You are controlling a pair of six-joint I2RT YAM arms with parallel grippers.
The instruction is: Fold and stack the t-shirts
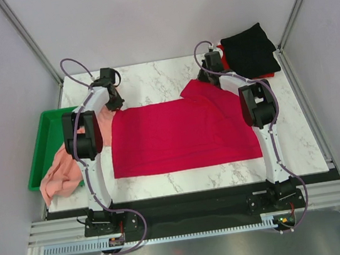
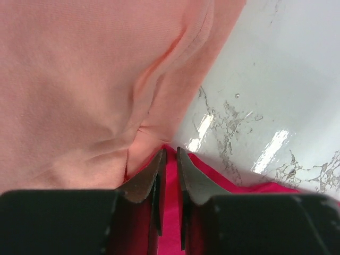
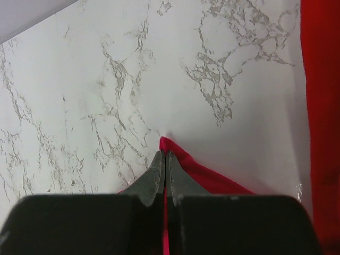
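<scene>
Two robot arms take the far corners of a crimson shirt (image 1: 177,136) spread flat across the middle of a marble table (image 1: 151,82); the right gripper (image 3: 164,154) is pinched tight on the shirt's far right corner, a peak of cloth poking out past its fingertips, and that corner is drawn out past the shirt's far edge, low over bare marble; the left gripper (image 2: 170,153) sits at the far left corner with its jaws a sliver apart and crimson cloth between them, apparently biting down on the hem. A salmon shirt (image 1: 59,175) lies crumpled off the crimson shirt's left edge, spilling from a green tray (image 1: 42,142) and crowding the left gripper's corner; a black shirt (image 1: 248,50) lies beyond the far right corner. The step in hand looks like the first fold, far edge brought to near edge; it would go best with the left grip confirmed on crimson cloth alone, no salmon fabric caught in it; both corners raised level and together, just clear of the table; then carried toward the near hem at one pace, so the edge runs taut and lands square without dragging the near half out of place.
</scene>
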